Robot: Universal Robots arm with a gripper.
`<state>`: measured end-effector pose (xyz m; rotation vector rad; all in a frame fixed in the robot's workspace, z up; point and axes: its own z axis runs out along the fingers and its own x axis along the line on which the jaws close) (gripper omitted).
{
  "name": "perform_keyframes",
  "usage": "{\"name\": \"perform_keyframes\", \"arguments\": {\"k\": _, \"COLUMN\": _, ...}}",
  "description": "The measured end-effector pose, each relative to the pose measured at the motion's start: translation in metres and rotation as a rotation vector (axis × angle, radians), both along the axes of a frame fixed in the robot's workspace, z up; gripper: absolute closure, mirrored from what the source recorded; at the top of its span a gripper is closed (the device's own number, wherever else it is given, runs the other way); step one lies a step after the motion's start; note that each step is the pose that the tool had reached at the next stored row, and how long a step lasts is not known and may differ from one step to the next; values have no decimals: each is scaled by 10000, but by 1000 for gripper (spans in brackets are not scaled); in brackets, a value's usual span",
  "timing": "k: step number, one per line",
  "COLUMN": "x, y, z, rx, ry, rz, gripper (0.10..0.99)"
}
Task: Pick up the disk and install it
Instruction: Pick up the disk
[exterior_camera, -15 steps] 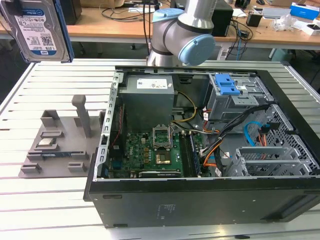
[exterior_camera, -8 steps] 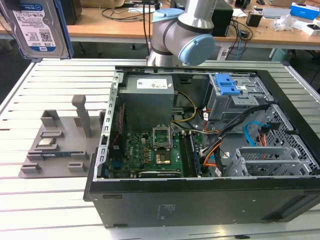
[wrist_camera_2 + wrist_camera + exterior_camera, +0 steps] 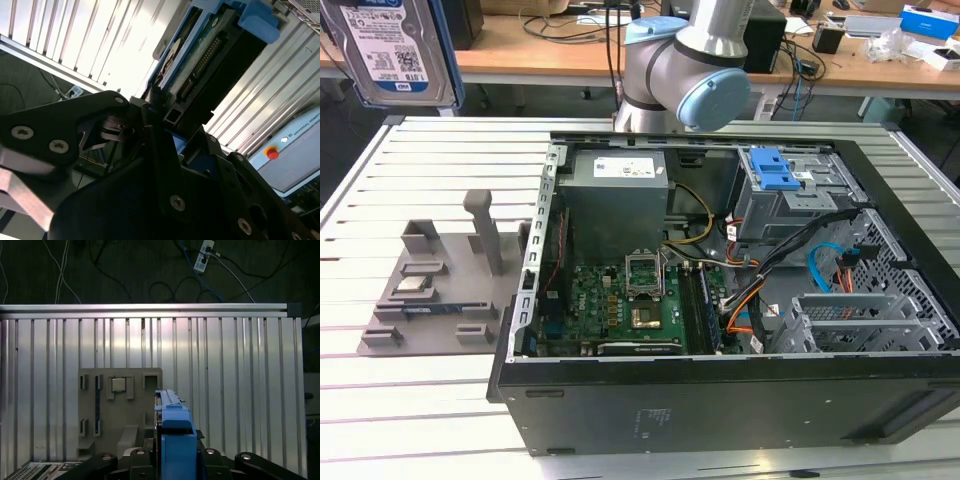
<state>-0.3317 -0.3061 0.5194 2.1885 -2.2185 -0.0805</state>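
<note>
Disk (image 3: 395, 50) hangs high at the exterior view's top left, label toward the camera, well clear of the slatted table (image 3: 440, 160) — you have open air beneath it down to the grey holder (image 3: 440, 285). Your gripper (image 3: 161, 119) is clamped tight on one end of the disk in the second wrist view, gripping its blue-framed edges. The case (image 3: 720, 400) lies open-topped just beside the holder, with its blue-latched cage (image 3: 775, 185) near the far wall — the arm (image 3: 685, 60) stands behind that wall.
</note>
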Motion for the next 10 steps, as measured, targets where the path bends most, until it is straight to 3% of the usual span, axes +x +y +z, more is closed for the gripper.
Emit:
{"name": "perform_keyframes", "arguments": {"k": 5, "x": 5, "y": 6, "z": 114, "rx": -1, "ry": 10, "rz": 0, "gripper": 718}}
{"name": "perform_keyframes", "arguments": {"k": 10, "x": 5, "y": 6, "z": 127, "rx": 1, "ry": 9, "rz": 0, "gripper": 718}}
